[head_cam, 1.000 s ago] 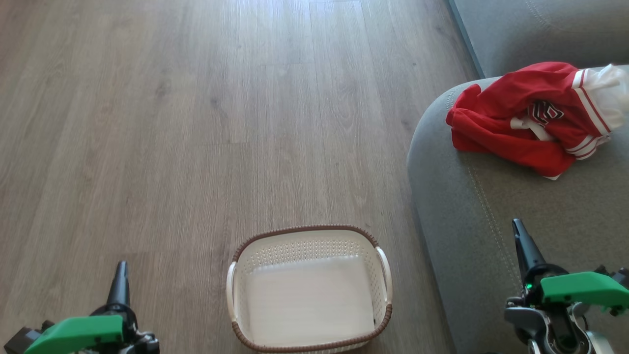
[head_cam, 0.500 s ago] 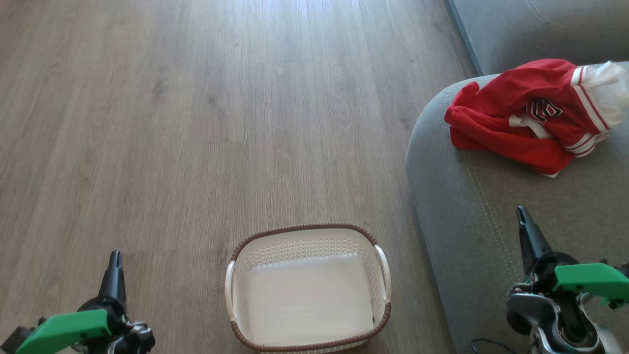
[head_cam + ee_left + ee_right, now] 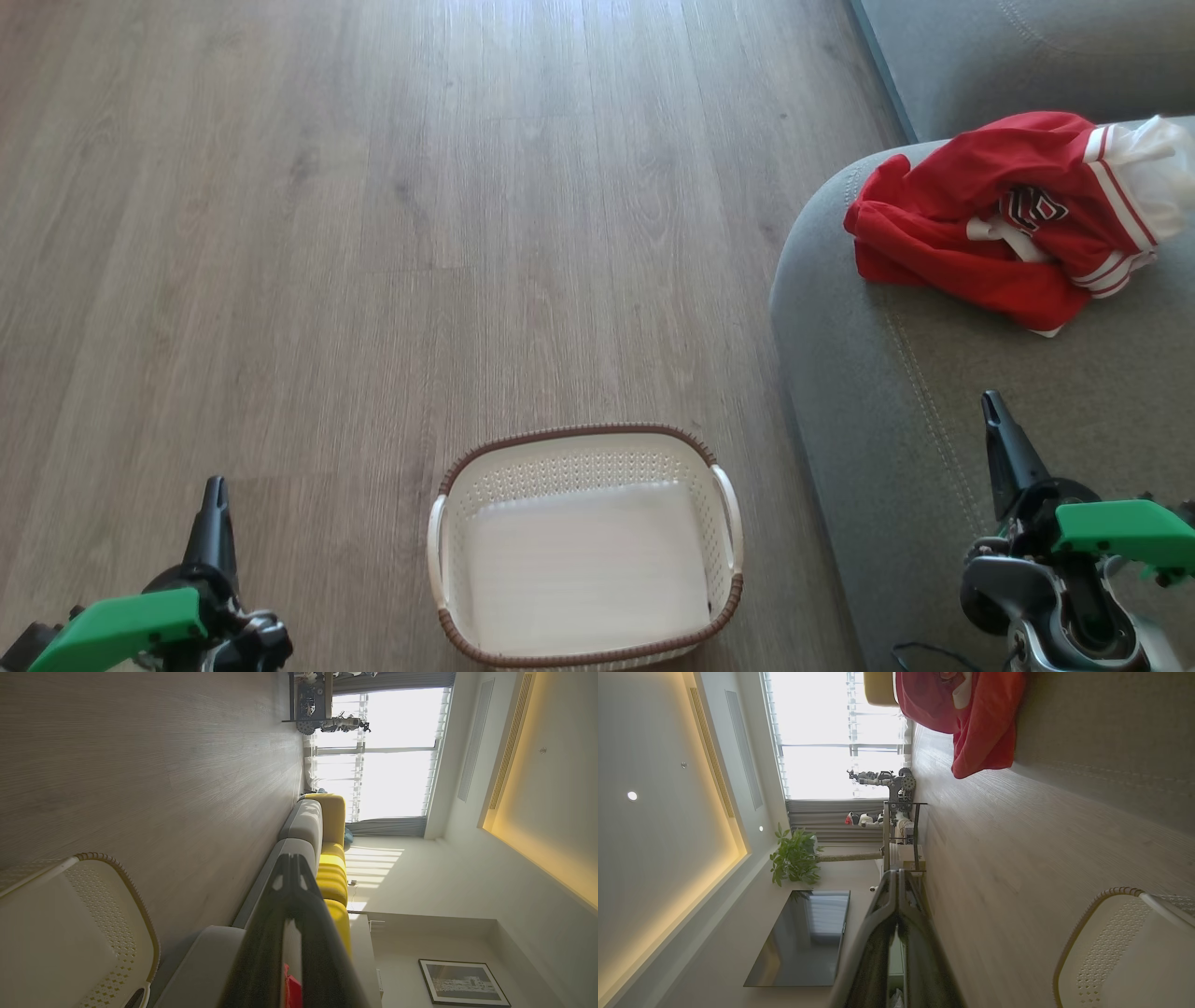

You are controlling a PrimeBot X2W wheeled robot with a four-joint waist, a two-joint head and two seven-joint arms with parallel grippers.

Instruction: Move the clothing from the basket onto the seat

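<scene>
On the seat (image 3: 920, 467), red clothing (image 3: 943, 238), apart from the basket (image 3: 579, 433)

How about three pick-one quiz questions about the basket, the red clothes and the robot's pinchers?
1. What colour is the rim of the basket? A brown; B blue; C green.
2. Where is the clothing? A in the basket; B on the seat; C on a table.
3. How are the left gripper and the right gripper? A both shut; B both wide open; C one gripping clothing.
Answers: 1 A, a brown woven band rings the white basket. 2 B, the red heap lies on the grey cushion; the basket is empty. 3 A, each one's jaws are pressed together.
</scene>
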